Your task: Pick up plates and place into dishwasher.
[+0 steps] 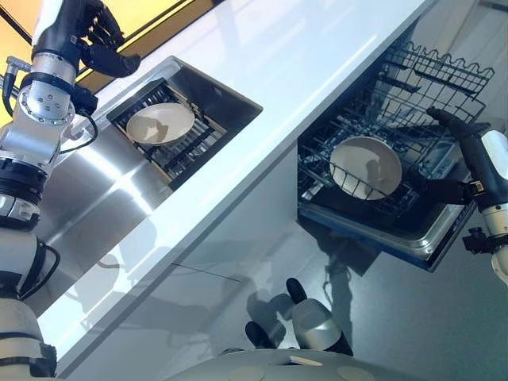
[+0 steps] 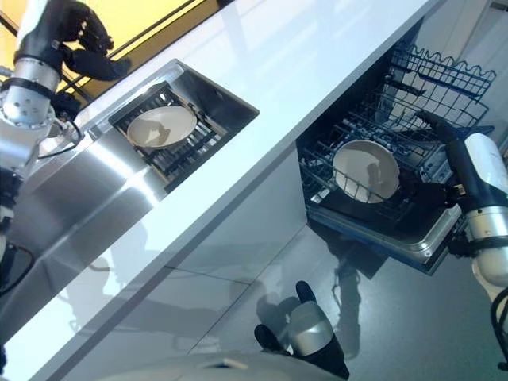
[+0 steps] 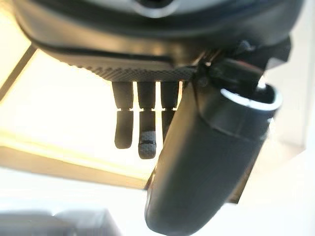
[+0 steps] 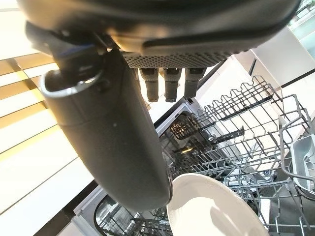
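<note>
One white plate (image 1: 160, 123) lies flat on the dark rack inside the sink (image 1: 218, 94). A second white plate (image 1: 365, 167) leans in the lower rack (image 1: 429, 79) of the open dishwasher; it also fills the near corner of the right wrist view as a pale plate (image 4: 211, 211). My right hand (image 1: 456, 125) hovers just right of that plate, apart from it, fingers straight and holding nothing. My left hand (image 1: 95, 40) is raised at the far left, beyond the sink, with relaxed fingers (image 3: 147, 142) around nothing.
A long white countertop (image 1: 302, 55) runs between sink and dishwasher. The pulled-out dishwasher tray edge (image 1: 421, 242) juts over the grey floor. Wire tines stand all over the rack. A steel drainboard (image 1: 103, 182) lies beside the sink.
</note>
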Robot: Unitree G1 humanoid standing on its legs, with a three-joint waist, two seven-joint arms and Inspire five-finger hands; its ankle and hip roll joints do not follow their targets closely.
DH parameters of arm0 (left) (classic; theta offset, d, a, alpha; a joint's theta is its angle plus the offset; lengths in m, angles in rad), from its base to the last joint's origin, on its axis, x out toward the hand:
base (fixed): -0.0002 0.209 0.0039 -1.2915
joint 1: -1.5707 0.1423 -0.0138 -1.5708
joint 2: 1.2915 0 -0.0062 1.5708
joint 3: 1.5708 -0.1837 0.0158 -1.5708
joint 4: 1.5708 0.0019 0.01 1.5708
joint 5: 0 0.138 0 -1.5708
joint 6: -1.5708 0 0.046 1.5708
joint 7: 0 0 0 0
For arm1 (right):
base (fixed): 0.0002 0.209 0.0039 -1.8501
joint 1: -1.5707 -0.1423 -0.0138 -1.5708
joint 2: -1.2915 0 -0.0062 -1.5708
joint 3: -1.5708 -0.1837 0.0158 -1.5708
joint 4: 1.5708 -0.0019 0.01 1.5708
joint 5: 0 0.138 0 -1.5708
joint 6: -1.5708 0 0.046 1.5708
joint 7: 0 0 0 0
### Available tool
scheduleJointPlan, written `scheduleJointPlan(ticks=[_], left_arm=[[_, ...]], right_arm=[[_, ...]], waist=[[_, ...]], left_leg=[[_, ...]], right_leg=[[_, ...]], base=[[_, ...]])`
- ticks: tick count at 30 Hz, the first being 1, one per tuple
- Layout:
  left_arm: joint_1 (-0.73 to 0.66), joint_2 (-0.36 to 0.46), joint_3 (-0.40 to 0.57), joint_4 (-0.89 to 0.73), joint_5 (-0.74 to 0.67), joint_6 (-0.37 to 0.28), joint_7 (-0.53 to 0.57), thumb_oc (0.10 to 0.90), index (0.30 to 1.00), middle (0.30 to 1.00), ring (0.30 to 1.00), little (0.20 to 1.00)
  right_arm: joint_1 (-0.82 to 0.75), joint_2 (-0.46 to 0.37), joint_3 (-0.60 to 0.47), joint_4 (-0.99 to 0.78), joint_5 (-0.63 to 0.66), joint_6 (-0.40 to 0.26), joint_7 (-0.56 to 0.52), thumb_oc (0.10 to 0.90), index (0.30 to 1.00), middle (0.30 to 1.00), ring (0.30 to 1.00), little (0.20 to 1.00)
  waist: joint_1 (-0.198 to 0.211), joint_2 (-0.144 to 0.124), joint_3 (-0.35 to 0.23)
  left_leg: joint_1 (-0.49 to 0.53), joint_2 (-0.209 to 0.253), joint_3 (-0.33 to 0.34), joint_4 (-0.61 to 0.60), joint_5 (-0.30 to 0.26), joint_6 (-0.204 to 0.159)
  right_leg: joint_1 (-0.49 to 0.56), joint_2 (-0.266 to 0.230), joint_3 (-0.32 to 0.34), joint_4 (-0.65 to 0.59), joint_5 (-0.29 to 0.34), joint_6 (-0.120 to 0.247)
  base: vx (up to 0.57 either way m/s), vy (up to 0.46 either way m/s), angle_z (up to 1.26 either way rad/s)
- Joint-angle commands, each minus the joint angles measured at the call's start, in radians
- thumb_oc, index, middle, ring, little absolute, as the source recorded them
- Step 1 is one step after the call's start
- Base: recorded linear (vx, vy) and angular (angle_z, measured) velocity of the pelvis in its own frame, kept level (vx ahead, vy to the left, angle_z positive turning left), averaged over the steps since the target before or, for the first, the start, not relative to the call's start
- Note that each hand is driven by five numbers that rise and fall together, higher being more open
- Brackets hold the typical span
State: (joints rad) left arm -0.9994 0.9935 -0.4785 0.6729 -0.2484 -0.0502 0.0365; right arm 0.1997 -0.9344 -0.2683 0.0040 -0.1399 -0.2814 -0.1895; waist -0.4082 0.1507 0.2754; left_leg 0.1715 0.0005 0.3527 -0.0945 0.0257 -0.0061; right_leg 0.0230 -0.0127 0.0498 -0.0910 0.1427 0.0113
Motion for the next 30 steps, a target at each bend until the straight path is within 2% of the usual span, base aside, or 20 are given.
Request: scheduleJointPlan(ticks=[1, 3, 9, 19, 30], left_arm=[[-0.047, 0.028, 0.006, 0.015, -0.052, -0.008, -0.086, 0.800, 0.900, 0.900, 0.900, 0.900], [-0.030, 0.023, -0.028, 0.002, -0.052, 0.017, -0.172, 0.800, 0.900, 0.900, 0.900, 0.900], [-0.001, 0.037, -0.059, -0.010, -0.029, 0.056, -0.246, 0.800, 0.900, 0.900, 0.900, 0.900], [0.134, -0.015, 0.006, -0.023, 0.079, -0.005, -0.183, 0.800, 0.900, 0.900, 0.900, 0.900], [0.168, -0.067, 0.038, 0.003, 0.145, -0.045, -0.080, 0.800, 0.900, 0.900, 0.900, 0.900]], right_arm=[[-0.062, -0.100, -0.076, -0.118, 0.037, -0.042, -0.032, 0.800, 0.900, 0.900, 0.900, 0.900], [-0.068, -0.099, -0.067, -0.114, 0.028, -0.039, -0.040, 0.800, 0.900, 0.900, 0.900, 0.900], [-0.071, -0.100, -0.063, -0.107, 0.022, -0.020, -0.050, 0.800, 0.900, 0.900, 0.900, 0.900], [-0.080, -0.096, -0.044, -0.076, 0.031, -0.026, -0.029, 0.800, 0.900, 0.900, 0.900, 0.900], [-0.096, -0.099, -0.025, -0.076, 0.042, -0.016, -0.010, 0.800, 0.900, 0.900, 0.900, 0.900]], waist=[[0.020, -0.012, -0.138], [0.021, -0.007, -0.132], [0.027, 0.005, -0.119], [0.045, -0.006, -0.111], [0.040, -0.023, -0.104]], left_leg=[[0.007, -0.012, -0.037, 0.018, -0.041, 0.003], [0.007, -0.014, -0.039, 0.017, -0.040, 0.004], [0.007, -0.015, -0.042, 0.019, -0.036, 0.004], [-0.009, -0.014, -0.050, 0.028, -0.033, 0.005], [-0.015, -0.013, -0.044, 0.027, -0.032, 0.007]], right_leg=[[0.019, 0.017, -0.002, 0.073, -0.118, 0.098], [0.019, 0.016, 0.000, 0.071, -0.114, 0.099], [0.020, 0.013, -0.007, 0.070, -0.109, 0.101], [0.012, 0.013, -0.013, 0.073, -0.108, 0.091], [0.002, 0.014, -0.010, 0.077, -0.107, 0.089]], base=[[0.00, 0.000, 0.00], [0.00, 0.000, 0.00], [0.00, 0.005, 0.00], [0.00, -0.001, 0.00], [0.00, -0.003, 0.01]])
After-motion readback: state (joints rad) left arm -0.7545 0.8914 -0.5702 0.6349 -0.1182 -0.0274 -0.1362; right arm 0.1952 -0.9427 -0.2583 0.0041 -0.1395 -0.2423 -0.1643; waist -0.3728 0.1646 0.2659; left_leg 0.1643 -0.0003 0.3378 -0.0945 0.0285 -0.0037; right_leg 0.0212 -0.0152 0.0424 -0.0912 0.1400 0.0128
